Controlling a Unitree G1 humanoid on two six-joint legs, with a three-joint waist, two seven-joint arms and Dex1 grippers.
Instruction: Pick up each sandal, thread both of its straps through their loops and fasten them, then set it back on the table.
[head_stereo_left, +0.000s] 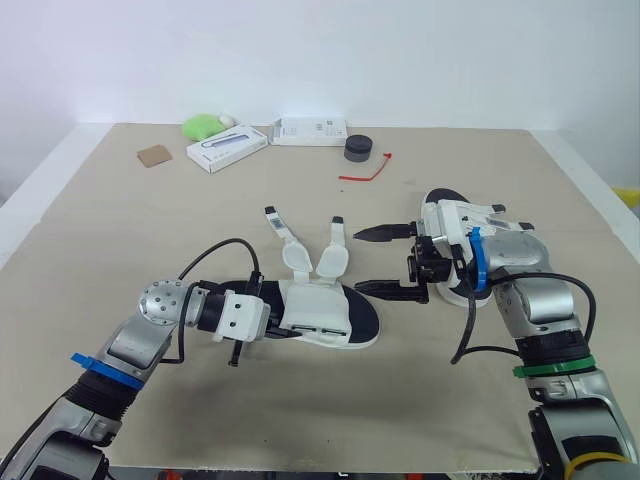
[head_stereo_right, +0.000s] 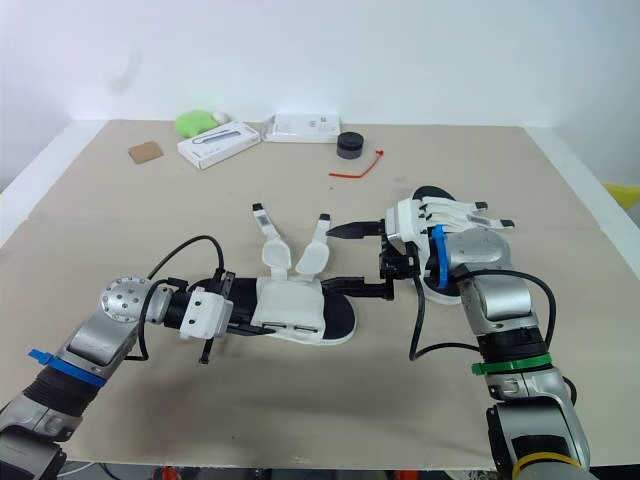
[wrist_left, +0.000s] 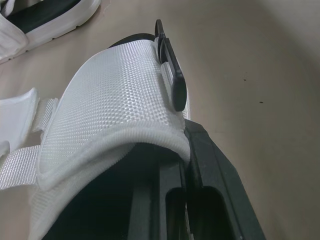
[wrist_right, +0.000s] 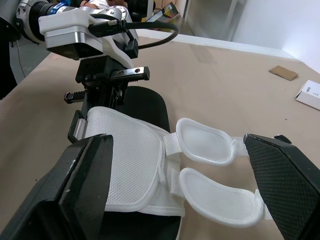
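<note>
A white sandal (head_stereo_left: 322, 316) with a black insole lies on the table in front of me. Its two straps (head_stereo_left: 278, 228) are undone and spread away toward the far side. My left gripper (head_stereo_left: 258, 322) is shut on the sandal's mesh upper (wrist_left: 110, 105) at the heel side, with one black finger (wrist_left: 172, 75) lying along the mesh. My right gripper (head_stereo_left: 386, 262) is open just right of the sandal's toe end, and its fingers (wrist_right: 75, 200) point toward the padded strap tabs (wrist_right: 202, 142) without touching them. The second sandal (head_stereo_left: 447, 203) lies behind my right wrist, partly hidden.
At the table's far side lie a green object (head_stereo_left: 203, 125), two white boxes (head_stereo_left: 227, 147) (head_stereo_left: 310, 130), a brown card (head_stereo_left: 154, 155), a black round item (head_stereo_left: 358, 148) and a red tie (head_stereo_left: 365, 172).
</note>
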